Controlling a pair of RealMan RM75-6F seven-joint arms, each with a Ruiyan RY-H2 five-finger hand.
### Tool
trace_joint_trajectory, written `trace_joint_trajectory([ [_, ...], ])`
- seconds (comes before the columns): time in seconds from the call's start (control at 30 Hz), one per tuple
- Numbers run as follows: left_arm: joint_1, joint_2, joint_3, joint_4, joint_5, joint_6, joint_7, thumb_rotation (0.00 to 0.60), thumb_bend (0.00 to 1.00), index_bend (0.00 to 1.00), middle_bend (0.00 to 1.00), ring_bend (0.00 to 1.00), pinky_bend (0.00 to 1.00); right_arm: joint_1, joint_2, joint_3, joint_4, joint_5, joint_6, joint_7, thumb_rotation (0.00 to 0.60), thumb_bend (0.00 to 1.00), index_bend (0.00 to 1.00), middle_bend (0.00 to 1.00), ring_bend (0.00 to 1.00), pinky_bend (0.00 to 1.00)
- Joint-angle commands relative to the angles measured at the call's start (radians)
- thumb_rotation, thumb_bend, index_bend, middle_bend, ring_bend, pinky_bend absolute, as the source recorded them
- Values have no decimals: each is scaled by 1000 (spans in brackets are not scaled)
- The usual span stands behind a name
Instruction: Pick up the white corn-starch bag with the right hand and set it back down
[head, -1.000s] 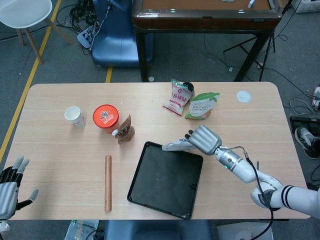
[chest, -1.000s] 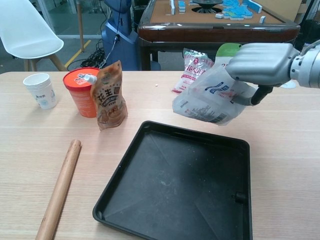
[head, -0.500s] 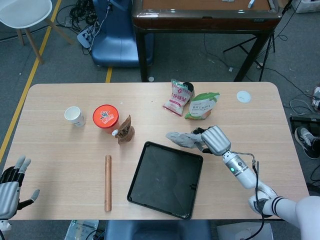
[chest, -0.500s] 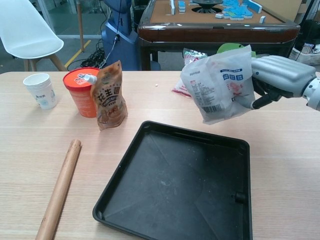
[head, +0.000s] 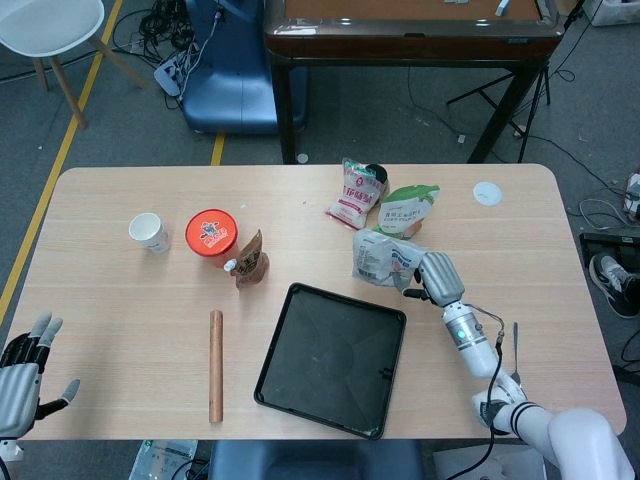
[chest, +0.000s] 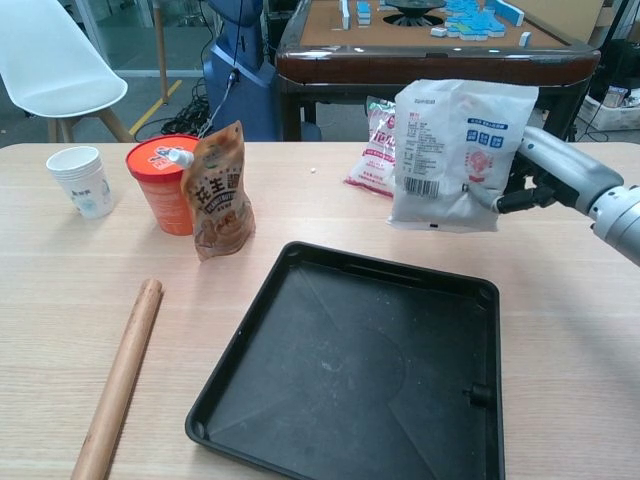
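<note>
Chest view: right hand (chest: 560, 180) fingers clamp the bag (chest: 460, 155) upright above the tray's (chest: 300, 262) far edge.
Left hand (head: 18, 372), fingers apart, hangs off the counter's (head: 120, 300) near-left corner.

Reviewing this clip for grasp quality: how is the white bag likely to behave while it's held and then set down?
The white bag hangs nearly flat and upright from the right hand, so it likely holds some shape yet stays soft. Its film looks glossy, so it may slip in a light hold. Gripped at one edge, its powder probably sags low; set down on the table, it may slump or tip.
</note>
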Motion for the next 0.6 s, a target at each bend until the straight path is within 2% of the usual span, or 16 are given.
trace_joint_trajectory([
  [0.03,-1,-1,1,-1,1,-2,1,600,246,0,0,83,57,4,-24,7,33,6,-32,42,600,784,945,791,719,699],
  [0.23,-5,-3,1,-3,3,-6,3,600,246,0,0,83,57,17,-46,3,67,-3,-73,101,600,784,938,732,650,669],
  [0.47,-5,-2,4,-3,4,-6,-1,600,246,0,0,83,57,31,-74,-7,112,-17,-112,141,600,784,833,650,540,545],
  [0.6,-3,-1,6,-1,1,-8,-3,600,246,0,0,83,57,38,-80,-13,125,-26,-126,167,600,741,757,600,482,455],
])
